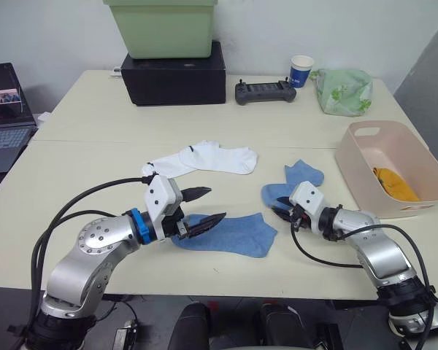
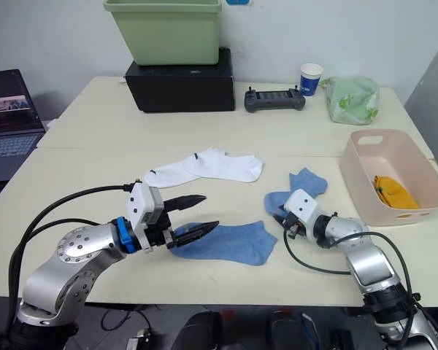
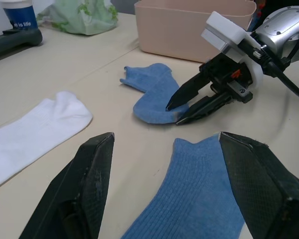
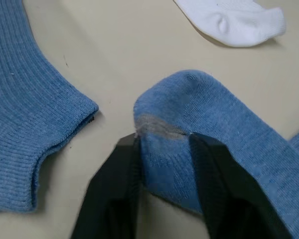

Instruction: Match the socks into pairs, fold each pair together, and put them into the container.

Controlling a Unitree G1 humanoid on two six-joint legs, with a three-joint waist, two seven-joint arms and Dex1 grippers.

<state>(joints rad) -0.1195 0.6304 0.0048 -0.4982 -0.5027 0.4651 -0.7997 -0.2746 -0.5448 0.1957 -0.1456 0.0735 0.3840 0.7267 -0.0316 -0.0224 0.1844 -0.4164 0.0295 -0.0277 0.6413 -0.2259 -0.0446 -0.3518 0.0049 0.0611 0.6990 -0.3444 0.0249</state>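
The right gripper [image 4: 162,149] was closing on the toe end of a light blue sock [image 1: 296,182] on the table [image 1: 80,153]. The left gripper [image 1: 204,206] hovered with fingers spread above the second light blue sock [image 1: 230,235], which lay flat beside the first; its toe end was hidden under the gripper. Two white socks [image 1: 204,158] overlapped farther back. In the pink tub [image 1: 365,157] lay mustard-orange socks [image 1: 396,184], partly cut off by the wall.

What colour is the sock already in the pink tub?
Mustard-orange sock, clearest in the left eye view.
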